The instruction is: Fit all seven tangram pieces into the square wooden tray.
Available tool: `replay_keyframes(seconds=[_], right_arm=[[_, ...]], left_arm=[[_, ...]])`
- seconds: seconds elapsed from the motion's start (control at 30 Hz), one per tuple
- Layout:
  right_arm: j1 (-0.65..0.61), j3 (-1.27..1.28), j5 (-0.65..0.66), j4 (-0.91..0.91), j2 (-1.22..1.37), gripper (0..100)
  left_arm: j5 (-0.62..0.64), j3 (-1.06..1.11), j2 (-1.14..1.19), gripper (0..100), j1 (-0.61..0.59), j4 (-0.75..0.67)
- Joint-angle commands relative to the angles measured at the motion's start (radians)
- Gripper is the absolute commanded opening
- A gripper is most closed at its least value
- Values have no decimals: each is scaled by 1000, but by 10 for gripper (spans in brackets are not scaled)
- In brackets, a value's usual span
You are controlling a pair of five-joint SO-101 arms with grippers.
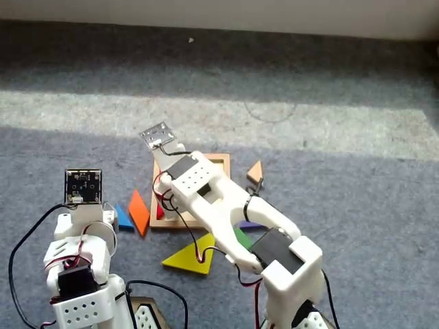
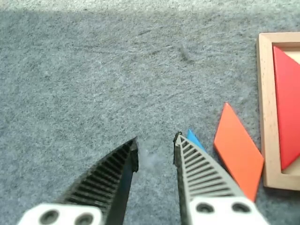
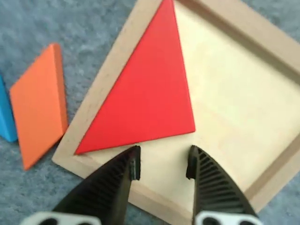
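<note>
While the red triangle (image 3: 145,93) hugs the tray rim (image 3: 112,70), bare wood adjoins.

A small hobby or lab robotics setup in an ordinary daylit room; which of the two cannot be told. The table (image 1: 357,226) is covered in grey, carpet-like fabric, its short pile plain in the left wrist view. A band of daylight (image 1: 309,127) lies across it, and a pale strip (image 1: 274,14) like a wall or skirting runs along the far edge. A small white left arm (image 1: 82,260) and right arm (image 1: 226,212), both trailing loose cables (image 1: 12,264), stand over a toy: a wooden tray (image 1: 221,160) and coloured tangram pieces (image 1: 192,259)
</note>
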Motion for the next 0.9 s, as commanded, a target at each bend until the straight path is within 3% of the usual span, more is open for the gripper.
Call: replay_keyframes(seconds=[0.0, 0.23, 0.7, 0.87], right_arm=[[15, -22, 12, 77, -139, 159], [76, 82, 14, 157, -421, 159], [472, 553, 14, 153, -1145, 159], [662, 730, 15, 94, -1319, 162]], left_arm=[[-9, -2, -12, 152, -7, -20], [-9, -2, -12, 152, -10, -35], [-11, -70, -12, 152, -7, -28], [-178, -163, -2, 152, 87, 9]])
